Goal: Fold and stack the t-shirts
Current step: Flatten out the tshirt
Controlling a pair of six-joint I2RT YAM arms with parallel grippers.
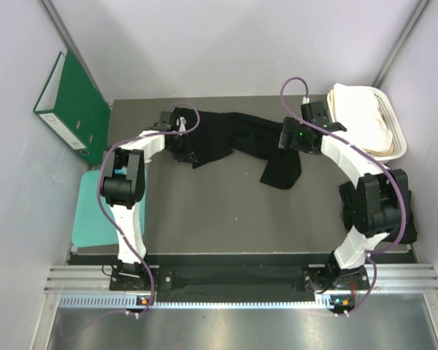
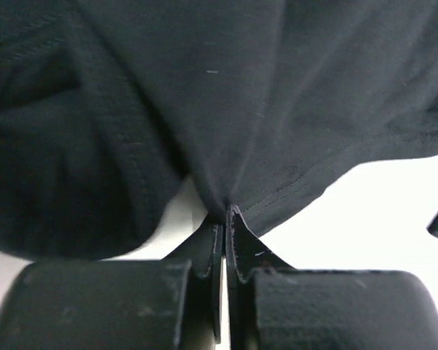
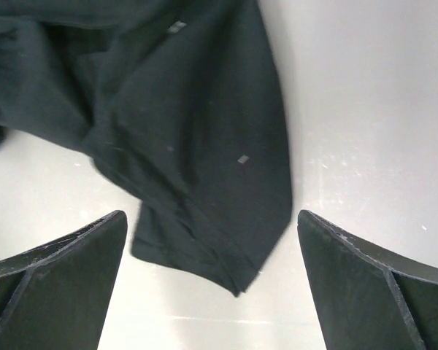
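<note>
T-shirt (image 1: 233, 138) up on my screen: black, rumpled, strung out in a loose band across the far half of the grey worktop (image 1: 219, 219), running from my left arm over to my right. It's anything but flat. It's bunched and twisted through the middle, with one flap dropping toward the near side at the right end. From overhead I can't tell whether that heap is one garment or more.

Moving down in size: at the near left corner a teal mat (image 1: 87, 211) lies flat on the worktop, and behind it a green binder (image 1: 67, 102) leans against the left wall. In the far right corner sits a white basket (image 1: 396, 138) with cream cloth (image 1: 354, 109) piled in it, apart from the black cloth.

Now the left tool (image 2: 225, 219). It's clamped tight on the t-shirt, with the fingers pressed together just beside a stitched hem. Cloth fans out from the pinch and fills most of the left wrist view.

Right tool (image 3: 212, 215): spread wide and gripping nothing, it hangs over that right-end flap. The flap's hemmed corner lies between the two fingers (image 3: 58, 277) in the wrist view and touches neither.

Smallest of all are a couple of pale flecks (image 3: 241, 158) on the black cloth, too small for me to identify.
</note>
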